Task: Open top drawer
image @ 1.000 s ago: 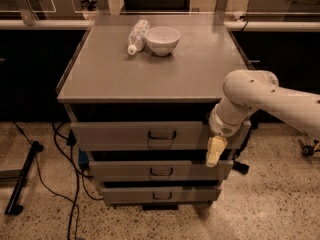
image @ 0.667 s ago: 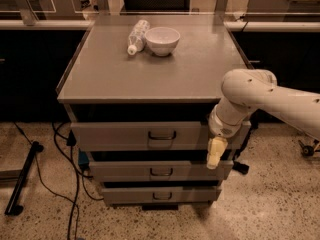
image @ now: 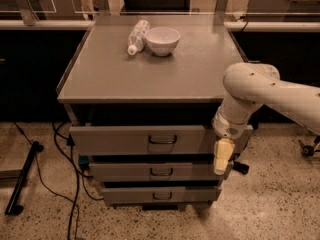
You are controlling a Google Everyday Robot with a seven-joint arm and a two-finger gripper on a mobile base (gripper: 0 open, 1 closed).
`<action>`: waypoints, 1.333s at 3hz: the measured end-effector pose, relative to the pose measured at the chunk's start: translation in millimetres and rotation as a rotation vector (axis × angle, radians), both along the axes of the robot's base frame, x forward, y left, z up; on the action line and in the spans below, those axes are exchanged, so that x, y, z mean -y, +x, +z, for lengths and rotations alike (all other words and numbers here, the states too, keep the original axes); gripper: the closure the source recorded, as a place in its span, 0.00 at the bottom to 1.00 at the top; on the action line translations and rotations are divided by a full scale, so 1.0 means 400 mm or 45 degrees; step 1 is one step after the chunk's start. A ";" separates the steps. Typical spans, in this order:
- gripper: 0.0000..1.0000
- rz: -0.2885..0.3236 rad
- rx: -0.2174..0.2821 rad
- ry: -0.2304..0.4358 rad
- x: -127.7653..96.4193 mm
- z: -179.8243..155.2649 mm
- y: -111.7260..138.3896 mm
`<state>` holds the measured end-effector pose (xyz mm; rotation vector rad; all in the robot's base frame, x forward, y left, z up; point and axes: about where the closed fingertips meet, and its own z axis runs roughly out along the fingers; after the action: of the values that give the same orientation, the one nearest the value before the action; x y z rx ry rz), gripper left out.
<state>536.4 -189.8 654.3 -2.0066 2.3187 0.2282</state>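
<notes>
- Gripper (image: 223,156), pale yellow at its tip, hangs pointing down at the right end of the top drawer (image: 125,140), overlapping the front's right edge; whether it is apart or together cannot be told from this view.
- White arm (image: 270,91) comes in from the right edge, bends at a rounded elbow beside the cabinet's right corner, and drops to the wrist above the gripper.
- Top drawer is the uppermost of three grey metal fronts, the widest and tallest, directly under the cabinet top (image: 150,79); a dark band shows between the top and the drawer's upper edge.
- Small dark rectangular loop handle (image: 162,139) sits at the centre of the front, well to the left of the gripper.
- Two narrower drawers, middle drawer (image: 125,171) and bottom drawer (image: 130,195), are stacked below with like handles.
- White bowl (image: 162,40) stands upright near the back of the cabinet top.
- Clear plastic bottle (image: 137,36) lies on its side just left of the bowl; its label is too blurred to read.
- Black cables (image: 59,176) trail over the speckled floor (image: 270,209) to the left of the cabinet.
</notes>
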 end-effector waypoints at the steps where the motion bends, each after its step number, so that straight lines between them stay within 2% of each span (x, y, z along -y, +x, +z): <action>1: 0.00 -0.008 -0.108 -0.019 0.027 0.011 -0.050; 2: 0.00 -0.007 -0.214 -0.039 0.056 0.031 -0.100; 4: 0.00 -0.014 -0.465 -0.033 0.120 0.081 -0.189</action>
<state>460.8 -237.7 686.9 -2.1147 2.5455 0.6146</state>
